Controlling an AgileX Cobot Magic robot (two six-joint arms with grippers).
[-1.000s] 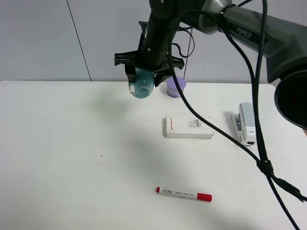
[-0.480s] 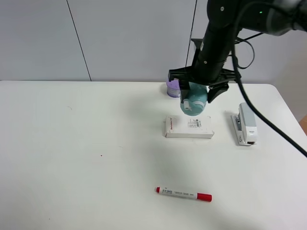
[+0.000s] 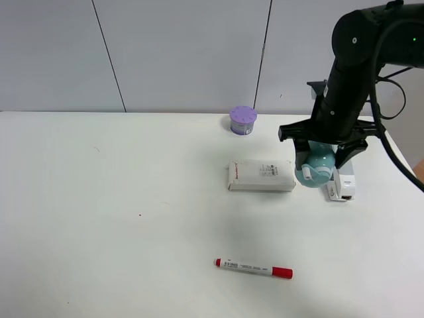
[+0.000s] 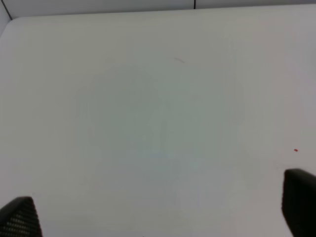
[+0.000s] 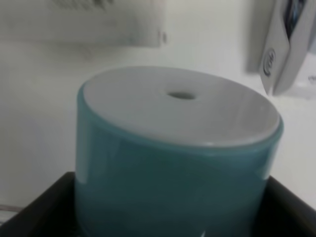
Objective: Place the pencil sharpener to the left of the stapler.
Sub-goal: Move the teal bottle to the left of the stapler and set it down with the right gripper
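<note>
Teal alert: holds pencil sharpener [image 3: 313, 165] clamped in right gripper [image 3: 320, 154], now swung over just left of stapler [image 3: 343, 187]; looks ready for lowering.

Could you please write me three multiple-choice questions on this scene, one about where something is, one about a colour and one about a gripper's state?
1. Where is the sharpener?
A. between the box and the stapler
B. left of the box
C. right of the stapler

2. What colour is the container?
A. red
B. purple
C. green

3. How is the right gripper?
A. open and empty
B. shut on the stapler
C. shut on the sharpener

Answers:
1 A: the high view shows it in the gap between the two.
2 B: its lid and wall are purple.
3 C: it clamps the teal body on both sides.
</note>
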